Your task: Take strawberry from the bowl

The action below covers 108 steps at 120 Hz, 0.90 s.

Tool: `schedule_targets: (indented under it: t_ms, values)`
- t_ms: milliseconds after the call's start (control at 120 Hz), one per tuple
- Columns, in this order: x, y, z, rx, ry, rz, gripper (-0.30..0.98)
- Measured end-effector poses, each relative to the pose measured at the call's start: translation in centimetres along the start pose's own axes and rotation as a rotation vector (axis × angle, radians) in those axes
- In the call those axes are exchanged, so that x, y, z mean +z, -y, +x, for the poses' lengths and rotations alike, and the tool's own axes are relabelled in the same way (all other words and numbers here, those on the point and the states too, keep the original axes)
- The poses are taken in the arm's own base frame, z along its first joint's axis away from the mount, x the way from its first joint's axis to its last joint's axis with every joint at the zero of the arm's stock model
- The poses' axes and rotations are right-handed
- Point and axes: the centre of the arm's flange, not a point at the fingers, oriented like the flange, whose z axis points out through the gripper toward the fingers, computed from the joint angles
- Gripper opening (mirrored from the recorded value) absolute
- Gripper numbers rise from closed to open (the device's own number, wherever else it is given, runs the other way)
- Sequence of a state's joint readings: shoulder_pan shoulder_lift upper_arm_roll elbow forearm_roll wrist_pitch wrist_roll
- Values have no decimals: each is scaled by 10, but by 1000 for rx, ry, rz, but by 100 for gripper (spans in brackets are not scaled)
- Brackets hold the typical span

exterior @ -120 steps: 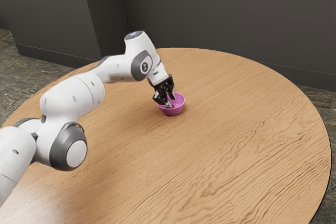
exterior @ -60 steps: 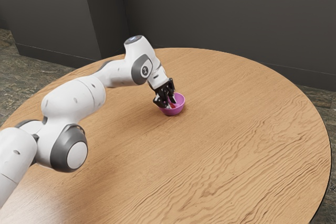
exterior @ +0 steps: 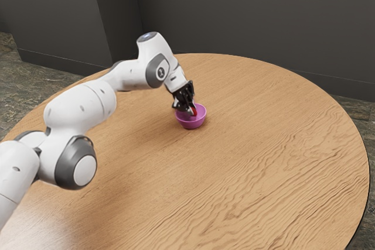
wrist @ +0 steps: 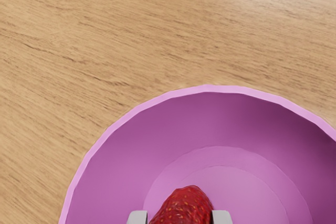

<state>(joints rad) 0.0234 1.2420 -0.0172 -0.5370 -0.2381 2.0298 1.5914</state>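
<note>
In the exterior view my gripper (exterior: 193,112) is at the pink-purple bowl (exterior: 191,123), its fingers closed in on the red strawberry (exterior: 194,111) just above the bowl's inside. The wrist view has the strawberry (wrist: 185,206) between the two light fingertips of my gripper (wrist: 179,217), one touching each side. Below it, the inner wall and round floor of the bowl (wrist: 210,124) can be seen. The strawberry's lower part is hidden.
The round wooden table (exterior: 263,144) extends around the bowl on every side. Dark grey walls (exterior: 246,16) stand behind the table's far edge.
The hand first dipped a little, then rose. The strawberry came up with it, from low in the bowl to about the height of the rim, while the bowl stayed put. The fingers have drawn together.
</note>
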Motion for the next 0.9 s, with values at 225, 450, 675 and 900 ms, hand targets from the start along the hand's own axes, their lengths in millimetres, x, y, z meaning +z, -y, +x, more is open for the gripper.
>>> schedule_targets:
  t_ms: [225, 450, 675, 900]
  values:
    - [-41, 2, 114, 131, -38, 60, -6]
    - [5, -14, 131, 144, -42, 18, -6]
    - [14, -14, 115, 122, -40, 11, 21]
    - [-304, -80, 161, 36, 95, 9, 52]
